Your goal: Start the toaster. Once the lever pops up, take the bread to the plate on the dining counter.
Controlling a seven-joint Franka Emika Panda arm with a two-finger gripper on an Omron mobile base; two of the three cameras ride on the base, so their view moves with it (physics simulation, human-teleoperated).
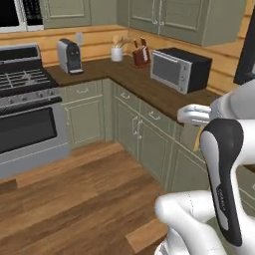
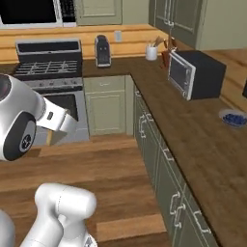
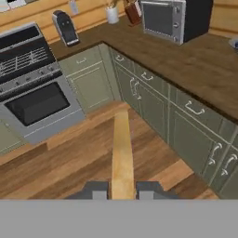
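my gripper (image 3: 122, 193) clamps the bread (image 3: 122, 153) edge-on (lower centre); i keep it level while seeking the plate.

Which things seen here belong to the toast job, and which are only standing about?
Belongs to the job:
- pale tan slice of bread, clamped edge-on in the end effector

Only standing about:
- silver gas stove
- silver-and-black box oven
- white utensil cup
- brown knife block
- blue bowl
- small silver-and-black appliance
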